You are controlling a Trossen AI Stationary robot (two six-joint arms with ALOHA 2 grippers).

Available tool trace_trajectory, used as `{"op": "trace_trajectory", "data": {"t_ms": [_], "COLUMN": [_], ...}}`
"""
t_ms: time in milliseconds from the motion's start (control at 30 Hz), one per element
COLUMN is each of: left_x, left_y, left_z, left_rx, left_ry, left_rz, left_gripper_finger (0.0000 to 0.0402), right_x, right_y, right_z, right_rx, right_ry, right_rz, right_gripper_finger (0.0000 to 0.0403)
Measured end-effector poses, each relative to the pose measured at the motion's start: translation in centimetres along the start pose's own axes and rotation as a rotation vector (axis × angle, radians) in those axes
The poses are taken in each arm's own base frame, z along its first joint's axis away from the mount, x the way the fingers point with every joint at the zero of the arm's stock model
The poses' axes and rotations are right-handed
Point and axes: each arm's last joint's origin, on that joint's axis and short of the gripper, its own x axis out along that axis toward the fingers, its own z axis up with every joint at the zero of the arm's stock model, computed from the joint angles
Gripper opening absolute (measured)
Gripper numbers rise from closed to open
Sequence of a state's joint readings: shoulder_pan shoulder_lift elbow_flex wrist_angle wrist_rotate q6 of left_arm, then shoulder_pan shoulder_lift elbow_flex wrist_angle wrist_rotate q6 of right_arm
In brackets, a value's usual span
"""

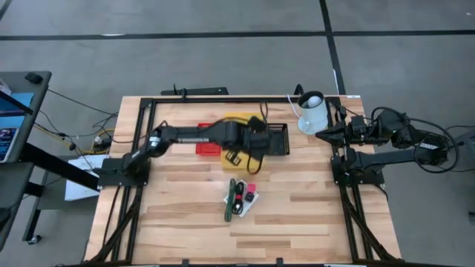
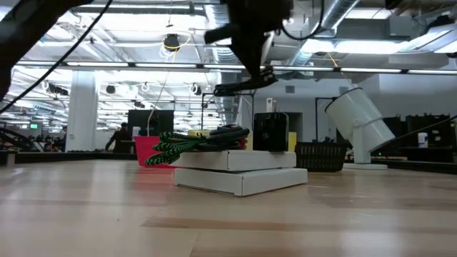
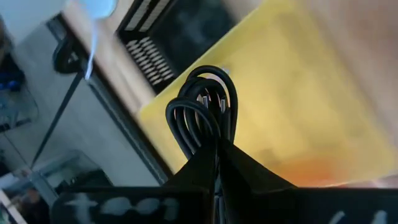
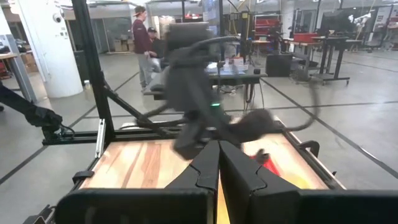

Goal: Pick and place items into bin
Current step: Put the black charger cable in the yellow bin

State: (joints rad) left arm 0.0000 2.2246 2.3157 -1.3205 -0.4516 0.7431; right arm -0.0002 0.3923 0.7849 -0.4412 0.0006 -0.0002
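Hanging in a coiled bundle from the left hand (image 3: 217,146), a dark cable (image 3: 202,106) is showing its loops above the pinched fingertips; the hand is clamped on it, jaws pressed together on the strands. In the high view this left hand (image 1: 252,144) is hovering over the far middle of the counter (image 1: 185,222), with the cable (image 1: 236,157) dangling beneath it, just beside a yellow bin (image 1: 236,117) and a black slotted bin (image 1: 278,137), with a red bin (image 1: 208,148) lying under the arm. The left wrist view is looking down on the yellow bin (image 3: 298,106) right behind the cable loops.

Nearer the front of the counter, the other items are lying together well apart from the bins: a green-and-black braided cable (image 1: 231,199) is resting on white flat boxes (image 1: 245,208), with a small pink-red piece (image 1: 250,188) and a small black block (image 1: 251,196) beside it. The low view is showing the braided cable lying atop the white boxes (image 2: 243,175).

The right hand (image 4: 217,165) is waiting with its fingers together, holding nothing, parked at the right edge of the counter (image 1: 326,133) near a white tilted lamp-like fixture (image 1: 313,111). People are standing in the room beyond.
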Motion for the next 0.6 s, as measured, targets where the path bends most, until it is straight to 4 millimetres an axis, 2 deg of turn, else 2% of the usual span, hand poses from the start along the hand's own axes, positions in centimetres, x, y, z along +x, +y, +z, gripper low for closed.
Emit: {"op": "trace_trajectory", "data": {"t_ms": [233,433,600], "left_x": [2.0,2.7,2.9], "left_y": [3.2,4.3,4.6], "left_z": [-2.8,-4.1,-4.3], "left_rx": [-0.09,-0.111,-0.124], "left_ry": [-0.005,-0.023,-0.046], "left_rz": [0.004,-0.029,-0.044], "left_gripper_finger": [0.0,0.0008,0.0022], "right_x": [0.0,0.0,0.0], "right_y": [0.0,0.0,0.0], "right_z": [0.0,0.0,0.0], "right_rx": [0.0,0.0,0.0], "right_ry": [0.0,0.0,0.0], "right_rz": [0.0,0.0,-0.001], "right_gripper_finger": [0.0008,0.0008,0.0008]}}
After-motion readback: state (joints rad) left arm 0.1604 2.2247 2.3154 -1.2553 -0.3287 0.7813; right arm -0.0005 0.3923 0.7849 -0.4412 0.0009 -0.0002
